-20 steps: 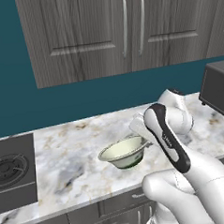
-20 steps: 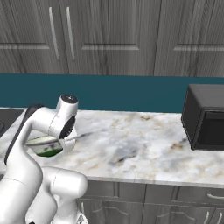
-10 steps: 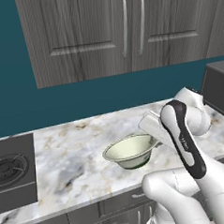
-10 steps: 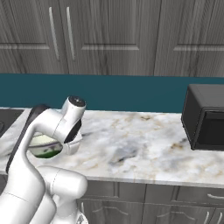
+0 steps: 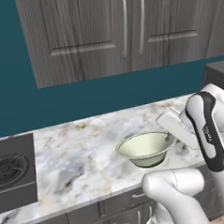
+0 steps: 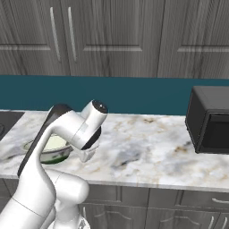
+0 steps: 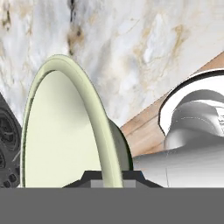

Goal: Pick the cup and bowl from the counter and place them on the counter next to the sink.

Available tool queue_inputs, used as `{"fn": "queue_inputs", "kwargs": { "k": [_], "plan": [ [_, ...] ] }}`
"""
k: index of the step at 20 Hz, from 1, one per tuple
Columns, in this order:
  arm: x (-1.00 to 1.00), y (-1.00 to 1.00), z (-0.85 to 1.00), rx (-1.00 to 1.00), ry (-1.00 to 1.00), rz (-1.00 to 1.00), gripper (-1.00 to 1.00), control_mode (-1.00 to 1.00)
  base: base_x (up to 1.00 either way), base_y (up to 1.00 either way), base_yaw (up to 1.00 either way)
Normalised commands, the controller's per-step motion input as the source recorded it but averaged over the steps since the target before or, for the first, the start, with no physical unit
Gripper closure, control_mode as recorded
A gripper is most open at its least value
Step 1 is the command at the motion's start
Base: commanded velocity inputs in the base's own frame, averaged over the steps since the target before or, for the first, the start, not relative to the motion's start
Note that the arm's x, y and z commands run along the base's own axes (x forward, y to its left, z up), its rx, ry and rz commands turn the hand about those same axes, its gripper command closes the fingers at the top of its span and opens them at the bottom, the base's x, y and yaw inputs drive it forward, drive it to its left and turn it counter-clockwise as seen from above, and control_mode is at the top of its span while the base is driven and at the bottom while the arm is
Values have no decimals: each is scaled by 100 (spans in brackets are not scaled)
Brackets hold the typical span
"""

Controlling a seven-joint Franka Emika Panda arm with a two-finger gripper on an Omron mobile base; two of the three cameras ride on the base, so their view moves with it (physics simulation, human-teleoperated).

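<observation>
The bowl, cream-green inside with a white rim, hangs just over the marble counter near its front edge. My gripper is shut on the bowl's right rim. In the right base view the bowl sits partly behind my arm, left of the hand. In the hand view the bowl stands on edge, its rim pinched in the gripper, with the counter beyond. The cup and the sink are out of view.
A black stovetop lies at the counter's left end, and its burner shows in the hand view. A dark microwave stands at the right end. Grey wall cabinets hang above.
My arm has swung to the right with the bowl in its grip, carrying it along the counter away from the stovetop. The jaws stayed shut.
</observation>
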Motion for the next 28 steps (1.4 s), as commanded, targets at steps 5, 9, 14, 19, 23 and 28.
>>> {"fn": "queue_inputs", "kwargs": {
  "k": [5, 9, 14, 19, 23, 28],
  "plan": [
    [-23, -25, 29, 7, -10, 9, 100, -100, 0, 0, 0],
    [-4, -11, 30, 1, -16, 9, 100, -100, 0, 0, 0],
    [0, -6, 23, 0, -19, 6, 100, -100, 0, 0, 0],
    [-10, -6, 15, 0, -10, 3, 100, -100, 0, 0, 0],
    [-33, -1, 1, 0, 0, 2, 100, -100, 0, 0, 0],
    [-16, 0, 0, 0, 0, 1, 100, -100, 0, 0, 0]
  ]
}}
